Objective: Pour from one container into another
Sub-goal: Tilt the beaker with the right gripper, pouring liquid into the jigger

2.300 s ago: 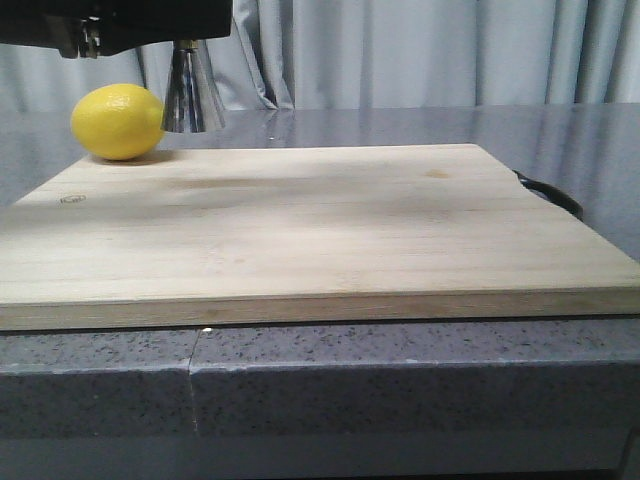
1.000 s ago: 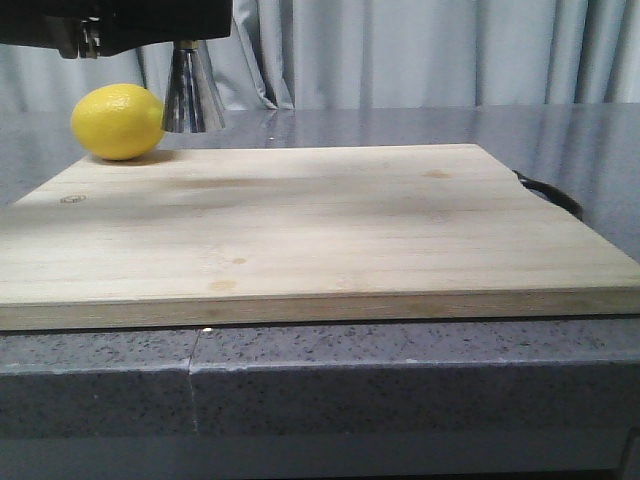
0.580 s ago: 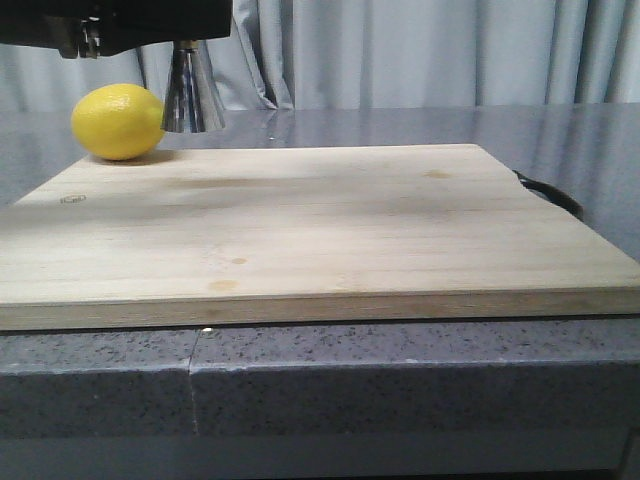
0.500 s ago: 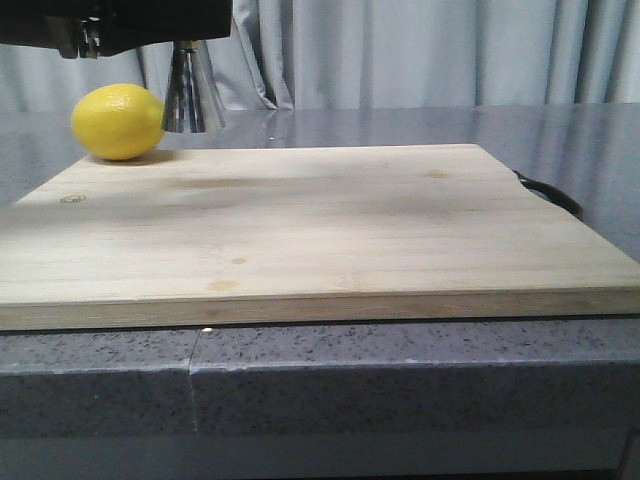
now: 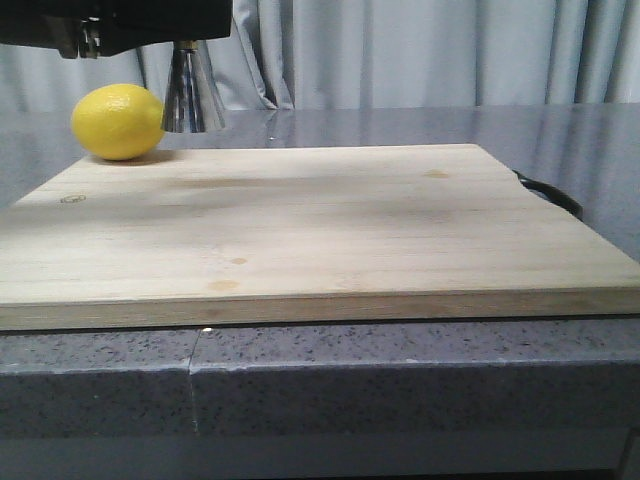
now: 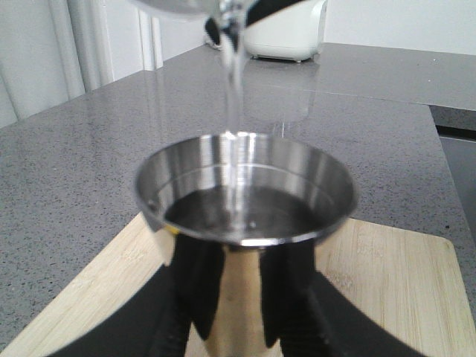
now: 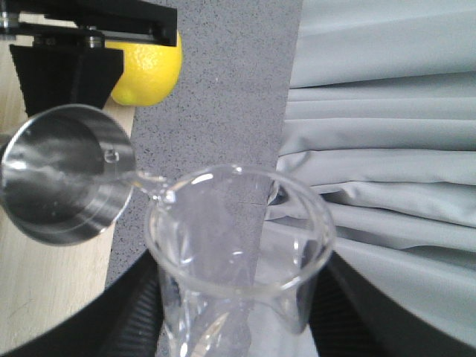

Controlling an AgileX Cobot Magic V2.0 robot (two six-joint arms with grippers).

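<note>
The steel jigger (image 6: 245,216) stands upright above the back left of the cutting board (image 5: 320,220), with my left gripper (image 6: 234,341) shut on its narrow waist. Clear liquid lies in its upper cup. The clear glass beaker (image 7: 238,245) is tilted with its lip over the jigger (image 7: 63,175), and my right gripper (image 7: 242,312) is shut on it. A thin clear stream (image 6: 233,89) falls from the beaker lip into the cup. In the front view only the jigger's lower cone (image 5: 193,92) shows under the left gripper's black body (image 5: 140,20); the beaker is out of that view.
A yellow lemon (image 5: 117,121) rests at the board's back left corner, right beside the jigger. The wooden board lies on a grey speckled counter (image 5: 400,380), with a black handle (image 5: 550,192) at its right edge. Grey curtains hang behind.
</note>
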